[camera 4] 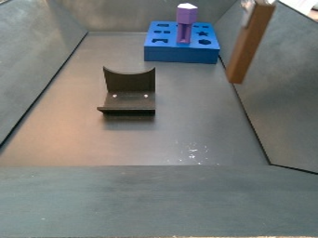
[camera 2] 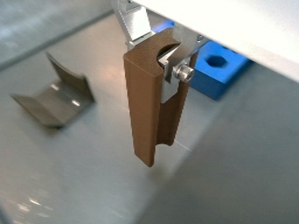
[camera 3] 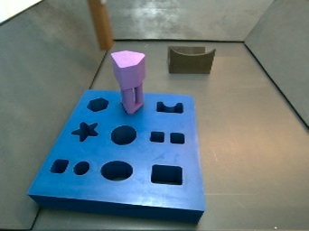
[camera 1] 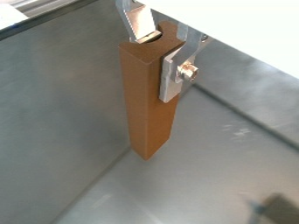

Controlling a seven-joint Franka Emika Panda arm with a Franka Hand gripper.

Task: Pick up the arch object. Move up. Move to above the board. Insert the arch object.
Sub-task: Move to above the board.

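Hanging clear of the floor, arch object [camera 2: 153, 101] clamped near its top in the gripper [camera 2: 176, 70] jaws, well apart from the board [camera 4: 181, 45]; risk: long overhang swinging, clipping the purple post [camera 3: 129, 79] beside the arch hole [camera 3: 171, 107]

There is one wooden column [camera 1: 149, 101], tall and orange-brown. One end effector [camera 1: 162, 54] grips it at its upper end, clear of the floor, with two silver fingers [camera 1: 176, 77], one on each side. There is one blue board [camera 3: 72, 185], and a side view shows ten open holes in it. One purple post [camera 3: 129, 81] stands upright in the board. One dark olive U-shaped block [camera 3: 190, 59] sits on the floor, apart from the board.
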